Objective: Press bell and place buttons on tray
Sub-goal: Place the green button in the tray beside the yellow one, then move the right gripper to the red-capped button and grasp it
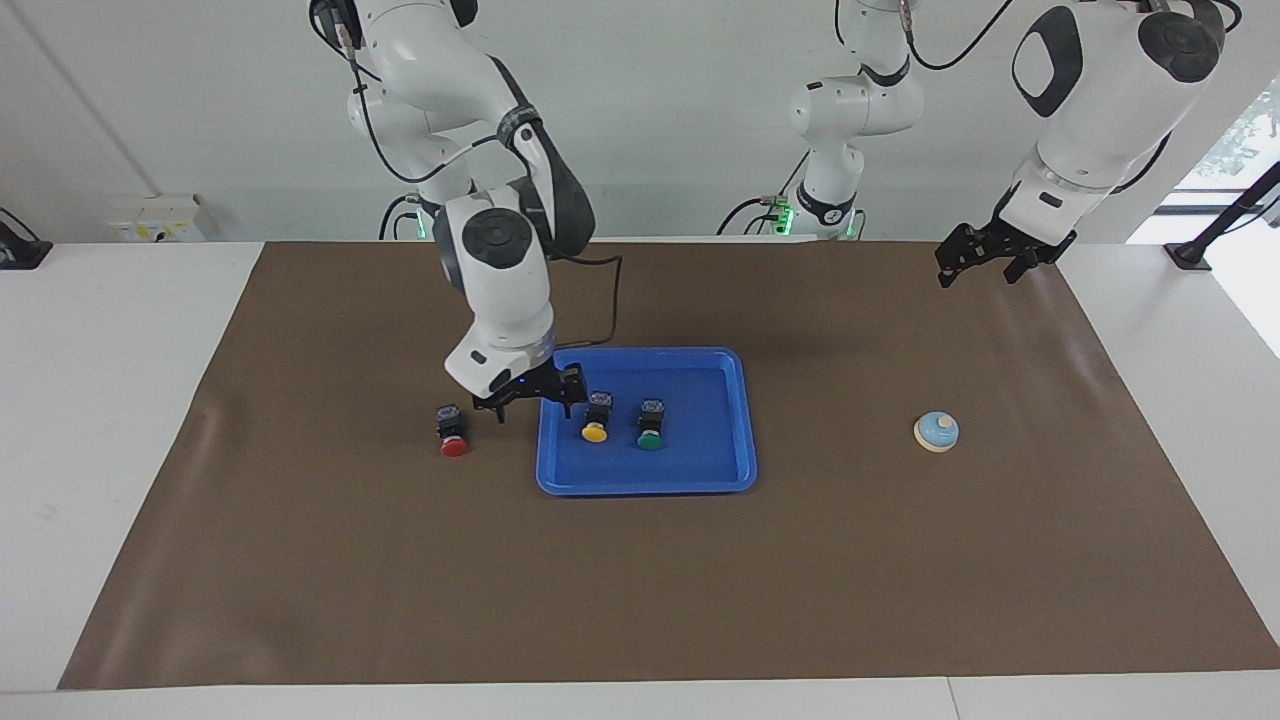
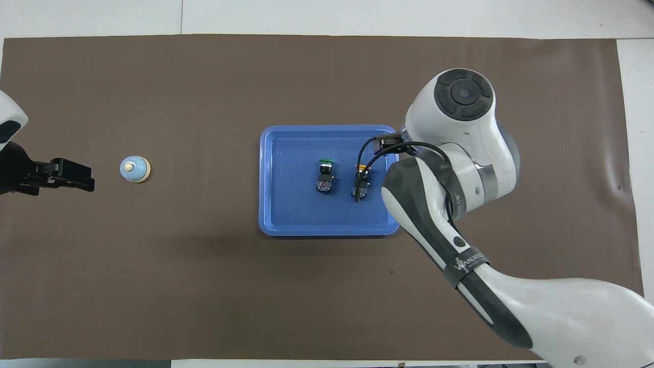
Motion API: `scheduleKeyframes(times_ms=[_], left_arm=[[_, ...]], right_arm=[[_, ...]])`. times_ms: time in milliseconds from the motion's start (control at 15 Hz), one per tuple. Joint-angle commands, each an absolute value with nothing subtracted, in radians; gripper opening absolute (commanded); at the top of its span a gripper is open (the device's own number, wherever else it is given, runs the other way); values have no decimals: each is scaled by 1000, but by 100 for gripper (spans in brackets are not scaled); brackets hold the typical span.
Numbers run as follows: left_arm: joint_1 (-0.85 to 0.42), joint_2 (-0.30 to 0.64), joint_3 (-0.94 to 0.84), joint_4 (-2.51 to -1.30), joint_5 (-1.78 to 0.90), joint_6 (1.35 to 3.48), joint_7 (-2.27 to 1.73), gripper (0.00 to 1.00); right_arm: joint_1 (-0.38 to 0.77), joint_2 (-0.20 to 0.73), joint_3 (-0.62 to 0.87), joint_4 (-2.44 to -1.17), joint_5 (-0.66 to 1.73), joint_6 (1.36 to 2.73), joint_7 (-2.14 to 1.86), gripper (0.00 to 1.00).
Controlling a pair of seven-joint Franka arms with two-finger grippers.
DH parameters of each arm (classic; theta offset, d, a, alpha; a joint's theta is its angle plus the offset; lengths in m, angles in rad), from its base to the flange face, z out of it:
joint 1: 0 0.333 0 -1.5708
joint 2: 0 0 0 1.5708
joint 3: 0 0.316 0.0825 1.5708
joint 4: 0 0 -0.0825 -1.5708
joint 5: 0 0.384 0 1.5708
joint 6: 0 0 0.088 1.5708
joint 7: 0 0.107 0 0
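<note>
While two buttons already sit in the tray (image 1: 745, 420), yellow button (image 1: 595, 428) and green button (image 1: 650, 436) side by side, the red button (image 1: 453, 441) lies on the desk (image 1: 300, 560) just beside the tray's rim, toward the right arm's end. Right gripper (image 1: 535, 398) hangs low over the tray edge between the red and yellow buttons, fingers spread and holding nothing. Left gripper (image 1: 980, 262) waits up in the air over the left arm's end of the desk; I cannot tell how it stands. Bell (image 1: 937, 431) sits alone on the desk, well apart from the tray, toward the left arm's end. Judging by looks, the red button is light, rigid plastic, lying on its side with the cap pointing away from the robots; the round cap would likely slip or roll, so the black blocky body is the better place to pinch, across its flat sides. Tray is stiff and shallow, rim low, so a drop-in needs little lift. Bell probably needs only a light tap on the cream knob. Hidden: in the overhead view the right arm covers the red button completely and part of the tray's corner; the yellow cap barely shows there.
</note>
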State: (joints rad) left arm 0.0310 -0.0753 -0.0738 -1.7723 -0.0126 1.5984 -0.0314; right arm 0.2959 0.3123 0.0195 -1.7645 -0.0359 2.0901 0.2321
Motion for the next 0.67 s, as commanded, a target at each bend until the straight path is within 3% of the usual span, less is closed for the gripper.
scheduleKeyframes(times_ms=[0, 200, 601], left_arm=[[28, -100, -69, -1795, -2, 1617, -37, 100], [28, -100, -69, -1795, -2, 1617, -37, 100], [28, -100, -69, -1795, -2, 1617, -37, 100]], right_arm=[[213, 235, 34, -1934, -44, 2193, 57, 100], [166, 216, 35, -2028, -41, 2287, -58, 100], [146, 192, 35, -2123, -28, 2295, -89, 100]])
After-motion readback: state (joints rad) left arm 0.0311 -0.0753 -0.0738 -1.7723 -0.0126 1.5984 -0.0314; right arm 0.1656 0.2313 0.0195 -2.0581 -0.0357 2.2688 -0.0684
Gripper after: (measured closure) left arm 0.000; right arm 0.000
